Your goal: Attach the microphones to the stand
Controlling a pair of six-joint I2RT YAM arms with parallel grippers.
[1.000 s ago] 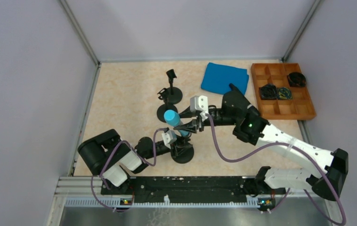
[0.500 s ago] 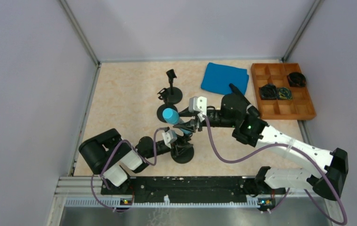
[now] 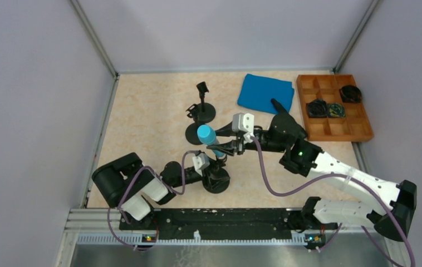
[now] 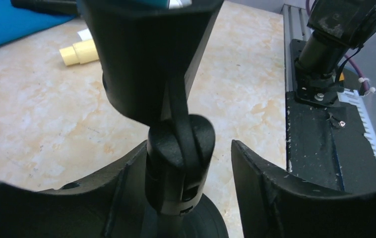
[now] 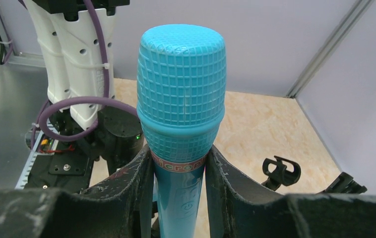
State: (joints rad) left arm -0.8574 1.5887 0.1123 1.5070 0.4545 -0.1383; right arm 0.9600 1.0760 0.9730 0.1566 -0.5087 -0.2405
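Over the black round-based stand (image 3: 218, 181), the left gripper (image 4: 188, 168) is sitting spread around the jointed post. The right gripper (image 5: 178, 168) is pinching the light blue microphone (image 5: 181, 94), smooth handle down and gridded head up. This looks like the seating step. Next, the handle needs pressing squarely into the clip (image 4: 146, 59).

blue microphone (image 5: 181, 99) tail hidden, cream microphone (image 4: 79, 52) part-hidden

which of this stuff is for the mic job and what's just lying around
For the job: light blue microphone, cream microphone, black stands.
Lying about: blue cloth, wooden tray holding black items.
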